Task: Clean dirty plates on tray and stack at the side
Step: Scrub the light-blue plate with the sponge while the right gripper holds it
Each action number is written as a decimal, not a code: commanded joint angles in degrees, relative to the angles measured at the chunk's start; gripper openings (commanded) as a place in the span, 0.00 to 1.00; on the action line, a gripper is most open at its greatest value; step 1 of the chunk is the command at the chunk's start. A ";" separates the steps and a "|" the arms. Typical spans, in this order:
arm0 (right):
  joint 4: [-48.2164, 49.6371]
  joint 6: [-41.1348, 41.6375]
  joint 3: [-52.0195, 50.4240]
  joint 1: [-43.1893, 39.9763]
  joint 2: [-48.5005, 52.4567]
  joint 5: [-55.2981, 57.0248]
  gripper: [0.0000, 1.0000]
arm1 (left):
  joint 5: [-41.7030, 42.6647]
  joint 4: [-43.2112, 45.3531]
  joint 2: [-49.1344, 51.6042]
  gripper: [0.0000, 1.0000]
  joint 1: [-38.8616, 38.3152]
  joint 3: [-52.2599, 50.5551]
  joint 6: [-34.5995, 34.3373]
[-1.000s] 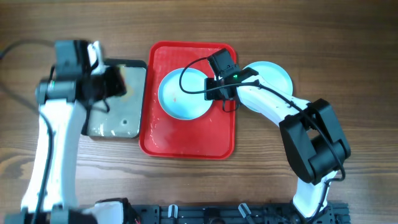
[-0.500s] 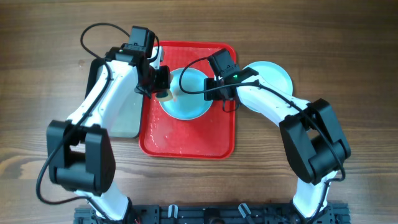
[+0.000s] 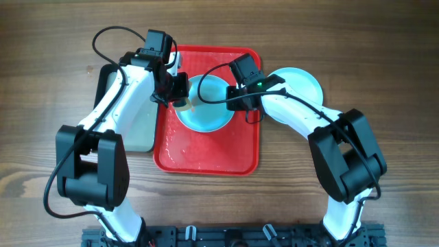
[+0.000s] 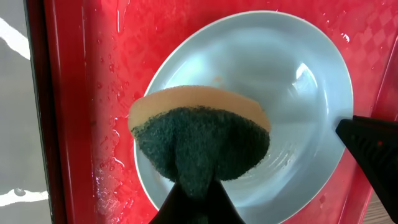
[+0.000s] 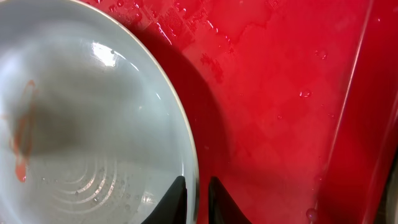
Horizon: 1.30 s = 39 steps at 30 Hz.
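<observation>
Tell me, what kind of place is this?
Probably a robotics lab bench staged as a dishwashing station: two robot arms at a wooden table, a wet red tray holding a plate, and a sponge in the left tool.

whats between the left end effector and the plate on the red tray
A tan sponge with a dark green scrub face, pinched in the left end effector over the plate; the left wrist view shows it.

Smeared plate (image 3: 209, 115) on wet red tray (image 3: 206, 152); 2nd plate (image 3: 306, 80) beside.

Bright even light, glare on wet tray (image 5: 280, 93)
</observation>
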 commanded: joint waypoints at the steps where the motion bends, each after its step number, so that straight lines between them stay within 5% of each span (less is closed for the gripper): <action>1: 0.11 -0.15 -0.02 -0.17 -1.86 0.13 0.13 | 0.50 1.68 0.39 0.04 0.11 -2.29 1.11; 29: -0.33 0.09 -0.13 -0.17 -1.86 -0.13 0.13 | 0.52 14.49 0.57 0.04 0.11 -11.17 1.11; 39: -0.57 0.07 -0.13 -0.17 -1.86 -0.13 0.04 | 0.50 14.93 0.90 0.04 0.11 -11.52 1.11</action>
